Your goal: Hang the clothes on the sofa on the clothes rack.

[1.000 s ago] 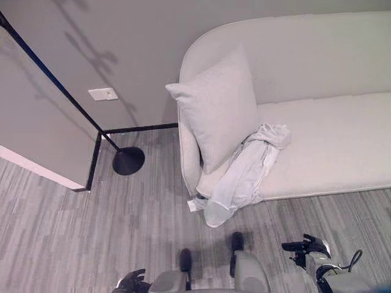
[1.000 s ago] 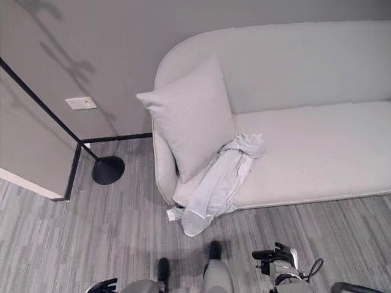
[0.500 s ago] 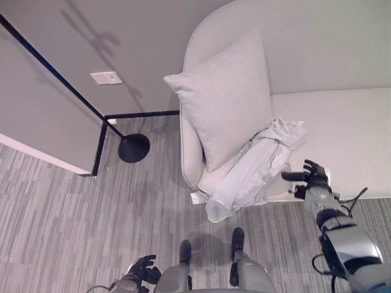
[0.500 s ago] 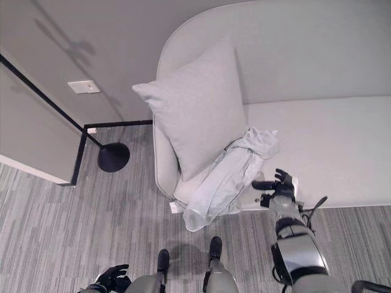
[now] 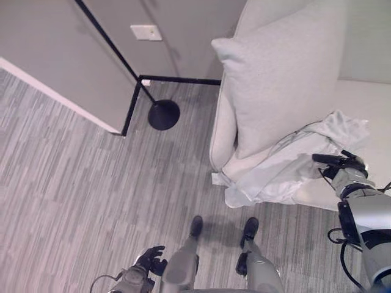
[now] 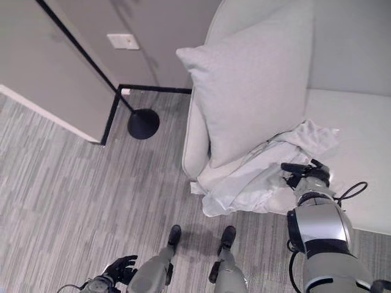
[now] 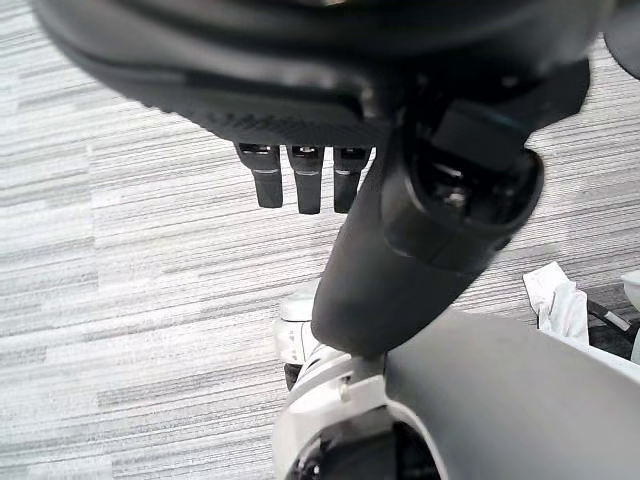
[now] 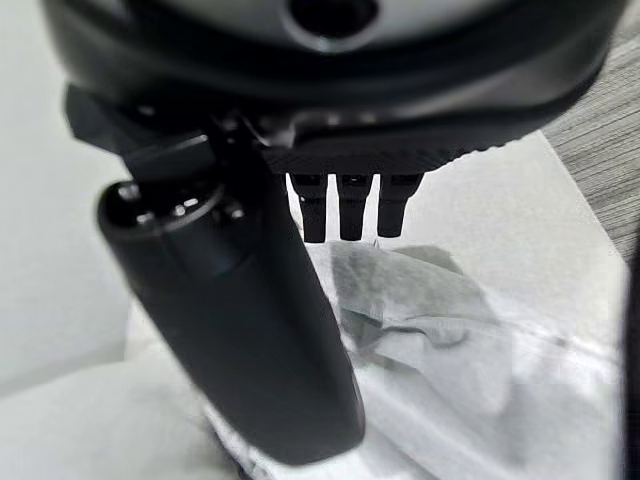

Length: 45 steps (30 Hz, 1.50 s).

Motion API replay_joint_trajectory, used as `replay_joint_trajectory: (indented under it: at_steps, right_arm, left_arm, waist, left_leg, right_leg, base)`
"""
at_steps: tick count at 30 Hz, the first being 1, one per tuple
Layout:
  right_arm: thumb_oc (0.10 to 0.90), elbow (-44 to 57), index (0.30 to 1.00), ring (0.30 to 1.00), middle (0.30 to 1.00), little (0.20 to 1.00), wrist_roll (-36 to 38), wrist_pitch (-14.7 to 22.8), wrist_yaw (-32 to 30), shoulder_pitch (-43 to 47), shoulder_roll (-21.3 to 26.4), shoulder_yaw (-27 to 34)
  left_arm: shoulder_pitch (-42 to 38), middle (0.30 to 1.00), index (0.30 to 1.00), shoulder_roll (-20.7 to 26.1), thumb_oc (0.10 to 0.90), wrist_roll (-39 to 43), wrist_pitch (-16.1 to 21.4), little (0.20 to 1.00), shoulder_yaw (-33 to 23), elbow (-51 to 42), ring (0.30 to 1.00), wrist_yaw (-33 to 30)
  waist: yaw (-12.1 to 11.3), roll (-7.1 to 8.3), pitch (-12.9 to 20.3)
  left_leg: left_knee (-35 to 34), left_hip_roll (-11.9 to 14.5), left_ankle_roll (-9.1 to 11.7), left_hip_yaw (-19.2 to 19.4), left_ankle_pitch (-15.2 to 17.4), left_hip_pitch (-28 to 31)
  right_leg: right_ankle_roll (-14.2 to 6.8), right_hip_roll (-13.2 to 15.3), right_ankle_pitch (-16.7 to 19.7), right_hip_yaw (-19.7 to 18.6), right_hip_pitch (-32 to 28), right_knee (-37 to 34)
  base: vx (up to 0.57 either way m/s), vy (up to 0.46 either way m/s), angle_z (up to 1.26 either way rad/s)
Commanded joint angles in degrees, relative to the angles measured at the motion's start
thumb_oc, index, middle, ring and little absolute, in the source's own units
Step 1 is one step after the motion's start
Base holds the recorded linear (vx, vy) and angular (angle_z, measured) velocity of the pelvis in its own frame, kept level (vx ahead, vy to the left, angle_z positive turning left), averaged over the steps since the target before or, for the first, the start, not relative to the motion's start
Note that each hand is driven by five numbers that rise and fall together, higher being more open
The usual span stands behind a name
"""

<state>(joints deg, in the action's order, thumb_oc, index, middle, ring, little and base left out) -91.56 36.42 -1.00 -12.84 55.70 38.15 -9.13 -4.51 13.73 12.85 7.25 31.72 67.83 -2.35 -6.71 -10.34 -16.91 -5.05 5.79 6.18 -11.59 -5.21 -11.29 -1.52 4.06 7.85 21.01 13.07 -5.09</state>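
Note:
A white garment (image 5: 275, 177) lies crumpled on the pale sofa (image 6: 360, 140), spilling over the seat's front edge below a large cushion (image 5: 281, 79). My right hand (image 5: 341, 163) hovers at the garment's right side, open, its thumb stretched out over the cloth. In the right wrist view the straight fingers (image 8: 342, 212) point at the white garment (image 8: 440, 330) just beyond them. A black clothes rack pole runs down to a round base (image 5: 164, 114) on the floor left of the sofa. My left hand (image 5: 149, 261) hangs low by my side, open, over the carpet.
Grey striped carpet (image 5: 73, 183) covers the floor between me and the wall. A black frame (image 5: 131, 101) edges the wall's corner beside the rack's base. A white wall plate (image 5: 146, 32) sits above it.
The whole picture has shifted, so the camera moved. My right hand has gone forward from the seat's front edge to the garment's right side.

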Motion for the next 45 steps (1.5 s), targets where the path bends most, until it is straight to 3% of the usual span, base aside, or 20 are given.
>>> replay_joint_trajectory:
  at_steps: [1, 10, 11, 15, 18, 20, 21, 22, 23, 24, 29, 38, 41, 45]
  right_arm:
    - [0.800, -4.00, 0.900, 0.900, 0.900, 0.900, 0.68, 0.77, -1.46, 6.64, 3.87, -3.24]
    - [0.800, -4.76, 0.900, 0.900, 0.900, 0.900, 3.20, -0.47, 0.54, 8.14, 5.89, -3.95]
    - [0.800, -4.91, 0.900, 0.900, 0.900, 0.900, 2.28, -0.95, 1.21, 8.60, 5.74, -4.99]
    - [0.800, -5.84, 0.900, 0.900, 0.900, 0.900, 1.09, -2.06, 2.45, 8.28, 4.55, -6.02]
    - [0.800, -5.84, 0.900, 0.900, 0.900, 0.900, -1.47, -3.57, 3.29, 7.07, 4.15, -6.76]
    - [0.800, -5.84, 0.900, 0.900, 0.900, 0.900, -1.37, -3.58, 3.74, 6.77, 4.32, -6.63]
    - [0.800, -5.84, 0.900, 0.900, 0.900, 0.900, -1.00, -3.75, 4.57, 6.06, 5.06, -6.13]
    - [0.800, -5.84, 0.900, 0.900, 0.900, 0.900, -0.99, -3.75, 4.63, 5.99, 5.15, -6.09]
    - [0.671, -5.84, 0.707, 0.707, 0.707, 0.707, -0.14, -3.69, 6.60, 5.36, 5.49, -5.99]
    - [0.400, -5.44, 0.300, 0.300, 0.300, 0.300, 1.10, -3.67, 7.82, 5.24, 5.41, -5.87]
    - [0.400, -3.02, 0.300, 0.300, 0.300, 0.300, 4.04, -3.04, 10.80, 4.83, 4.07, -6.71]
    - [0.400, -0.45, 0.300, 0.300, 0.300, 0.300, 8.49, -0.60, 10.27, 2.01, 2.48, -3.16]
    - [0.400, 1.24, 0.300, 0.300, 0.300, 0.300, 10.97, 0.23, 10.12, 1.35, 2.52, -1.99]
    - [0.400, 10.66, 0.300, 0.300, 0.300, 0.300, 18.07, 4.82, 8.66, -0.84, 2.51, 1.36]
  left_arm:
    - [-1.56, 0.900, 0.900, 1.38, 0.800, -2.67, 1.03, 0.900, 6.43, -1.89, 0.900, 1.20]
    - [-1.85, 0.900, 0.900, 3.73, 0.800, -4.57, 1.01, 0.900, 9.23, -9.20, 0.900, 2.48]
    - [-1.91, 0.900, 0.900, 3.88, 0.800, -4.72, 1.04, 0.900, 9.41, -9.62, 0.900, 2.73]
    - [-2.26, 0.900, 0.900, 4.33, 0.800, -5.14, 1.08, 0.900, 10.19, -11.85, 0.900, 3.13]
    - [-2.30, 0.900, 0.900, 5.29, 0.800, -6.77, 1.20, 0.900, 12.00, -16.50, 0.900, 4.02]
    - [-2.07, 0.900, 0.900, 5.84, 0.800, -7.19, 1.20, 0.900, 12.22, -18.32, 0.900, 4.48]
    - [-1.70, 0.900, 0.900, 6.55, 0.800, -7.47, 1.36, 0.900, 12.32, -20.64, 0.900, 5.19]
    - [-1.67, 0.900, 0.900, 6.63, 0.800, -7.45, 1.28, 0.900, 12.38, -20.80, 0.900, 5.23]
    - [-1.15, 0.900, 0.900, 6.78, 0.800, -7.05, 1.61, 0.900, 11.96, -21.60, 0.900, 5.58]
    - [-1.03, 0.900, 0.900, 6.92, 0.800, -7.13, 1.86, 0.900, 11.68, -21.92, 0.900, 5.70]
    - [-1.20, 0.900, 0.900, 7.50, 0.800, -8.83, 2.78, 0.900, 11.51, -21.88, 0.900, 5.87]
    - [-1.75, 0.900, 0.900, 8.21, 0.800, -11.44, 2.70, 0.900, 12.01, -21.60, 0.900, 5.33]
    - [-1.74, 0.900, 0.900, 7.99, 0.800, -11.92, 2.59, 0.900, 11.67, -20.26, 0.900, 5.01]
    - [-1.00, 0.900, 0.900, 7.37, 0.800, -12.55, 2.59, 0.900, 10.04, -17.98, 0.900, 4.18]
  waist:
    - [-1.46, 2.41, 0.19]
    - [-3.55, 0.83, -0.40]
    - [-4.20, 0.46, -0.44]
    - [-5.47, -0.67, -0.97]
    - [-7.10, -2.79, -1.35]
    - [-7.50, -3.41, -1.24]
    - [-8.23, -4.60, -1.24]
    - [-8.24, -4.61, -1.14]
    - [-8.77, -5.64, -1.09]
    - [-9.00, -6.13, -1.14]
    - [-8.83, -6.76, -0.94]
    - [-6.80, -5.68, -0.93]
    - [-6.16, -5.19, -0.79]
    - [-3.69, -3.30, -0.10]
  left_leg:
    - [0.05, -0.20, -0.95, 1.97, 3.36, 3.53]
    - [0.05, 0.23, 0.61, 0.61, 1.35, 0.33]
    - [0.05, 0.66, 0.91, 0.11, 1.97, 0.20]
    - [0.05, 0.69, 1.12, -0.73, 1.57, -0.99]
    - [0.05, 0.28, 1.27, -1.72, 0.91, -2.72]
    - [0.05, 0.08, 1.36, -1.92, 0.66, -3.42]
    - [0.05, -0.20, 1.52, -1.94, 0.23, -4.39]
    - [0.05, -0.23, 1.53, -2.03, 0.21, -4.49]
    - [0.05, -0.44, 1.69, -1.87, 0.02, -5.19]
    - [0.05, -0.50, 1.79, -1.59, -0.07, -5.42]
    - [0.05, -0.60, 1.98, -1.05, 0.04, -5.56]
    - [0.05, -0.06, 1.72, -0.74, 1.26, -3.14]
    - [0.05, 0.17, 1.53, -0.29, 1.77, -2.01]
    - [0.13, 0.89, 0.77, 1.11, 3.46, 1.36]
  right_leg:
    - [-2.02, 2.65, -9.53, -3.13, 3.07, 11.41]
    - [-1.43, 3.11, -11.37, -0.12, 5.59, 13.39]
    - [-1.55, 2.76, -13.47, -0.32, 5.78, 14.28]
    - [-1.26, 2.87, -14.51, 0.41, 7.33, 16.03]
    - [-1.19, 3.63, -15.36, 1.60, 9.56, 17.99]
    - [-1.19, 4.01, -15.75, 1.93, 10.26, 18.71]
    - [-1.19, 4.70, -16.32, 2.72, 11.12, 19.85]
    - [-1.19, 4.78, -16.41, 2.79, 11.23, 20.00]
    - [-1.09, 5.60, -16.99, 3.57, 11.99, 21.07]
    - [-1.04, 5.91, -17.17, 3.82, 12.15, 21.42]
    - [-0.92, 6.52, -17.78, 4.21, 12.79, 22.78]
    - [-1.40, 7.25, -17.83, 4.59, 10.38, 23.75]
    - [-1.52, 7.29, -17.69, 4.37, 9.38, 23.63]
    - [-1.88, 6.70, -16.66, 2.60, 6.69, 22.56]
  base:
    - [0.07, -0.078, 0.16]
    - [0.04, -0.047, 0.17]
    - [0.09, -0.091, 0.17]
    - [0.01, -0.061, 0.17]
    - [-0.02, -0.016, 0.15]
    - [-0.02, -0.012, 0.27]
    - [-0.03, -0.013, 0.30]
    - [-0.03, -0.016, 0.41]
    - [-0.02, -0.011, 0.37]
    - [-0.02, -0.011, 0.42]
    - [0.01, 0.000, 0.13]
    - [0.00, 0.000, 0.06]
    - [0.00, 0.014, 0.00]
    - [0.01, 0.089, -0.01]
